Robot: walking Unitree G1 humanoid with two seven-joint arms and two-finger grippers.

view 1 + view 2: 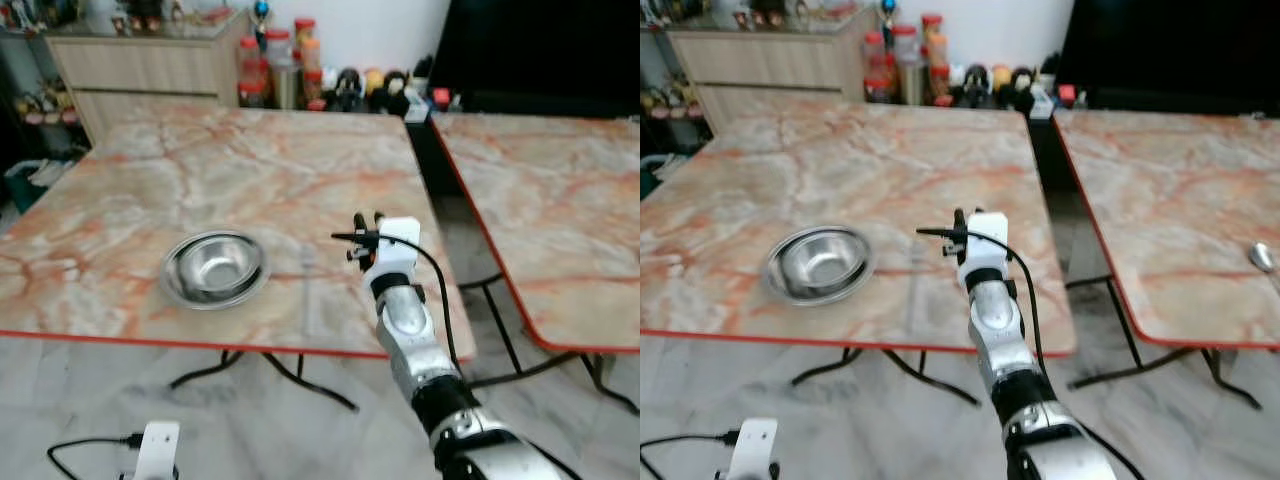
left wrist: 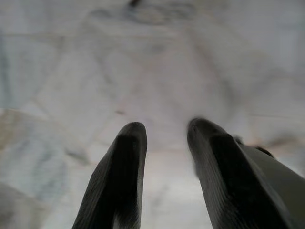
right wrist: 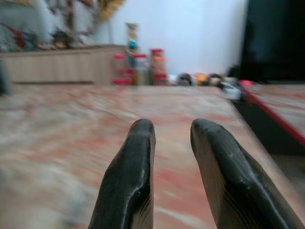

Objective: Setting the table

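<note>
We seem to be in a home dining area: two marble-patterned folding tables (image 1: 300,170) stand on a pale tiled floor (image 1: 300,430), with a wooden sideboard (image 1: 140,60), food jars (image 1: 275,65) and a dark screen (image 1: 540,45) along the wall.

The left arm's wrist housing (image 1: 155,448) is cut off by the bottom edge at lower left. The right arm (image 1: 430,370) leaves the frame at the bottom edge. The second table (image 1: 560,210) is cut by the right edge. A small shiny object (image 1: 1262,256) at its far right is too small to identify. Jars (image 1: 280,65) at upper centre are blurred. The floor (image 2: 143,71) in the left wrist view is blurred.
</note>
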